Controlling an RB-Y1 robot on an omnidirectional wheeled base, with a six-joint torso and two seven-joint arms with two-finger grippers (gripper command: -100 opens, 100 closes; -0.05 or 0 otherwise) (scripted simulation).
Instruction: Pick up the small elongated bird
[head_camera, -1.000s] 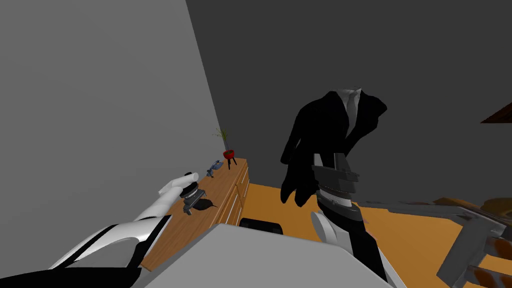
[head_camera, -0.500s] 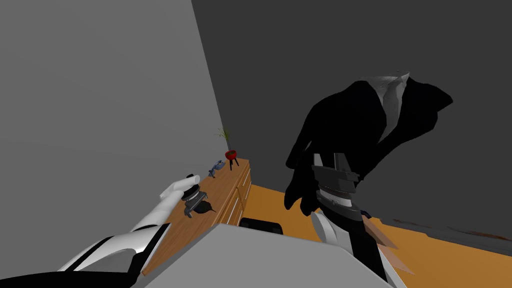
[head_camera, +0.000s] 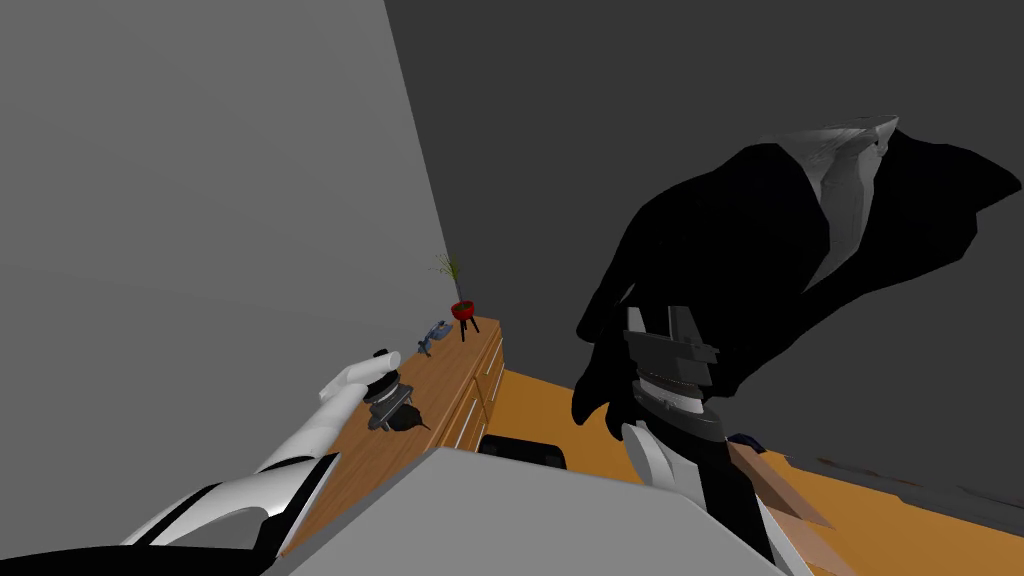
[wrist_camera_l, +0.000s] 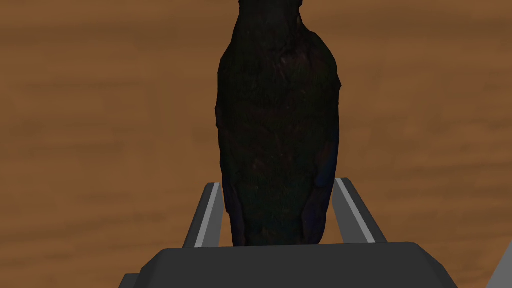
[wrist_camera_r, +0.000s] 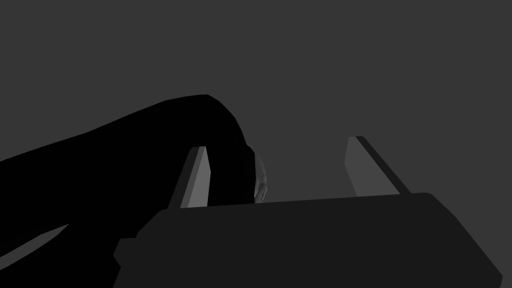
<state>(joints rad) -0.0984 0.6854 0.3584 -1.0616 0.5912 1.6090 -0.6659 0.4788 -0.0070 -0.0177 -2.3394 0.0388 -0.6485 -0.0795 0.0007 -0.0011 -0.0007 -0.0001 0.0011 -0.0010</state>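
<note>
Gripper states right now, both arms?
Left gripper: jaws closed on the dark bird.
Right gripper: jaws open, holding nothing.

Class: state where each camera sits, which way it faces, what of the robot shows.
Head: on the head, forward and down, the dresser at lower left; both arms show.
Left wrist: on left hand, down at the bird; left pincer shows.
Right wrist: on right hand, at the black jacket; right pincer open.
Shared: bird, in head and left wrist.

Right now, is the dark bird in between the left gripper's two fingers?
Yes, the dark bird sits between the two fingers of the left gripper, one against each side.
</note>
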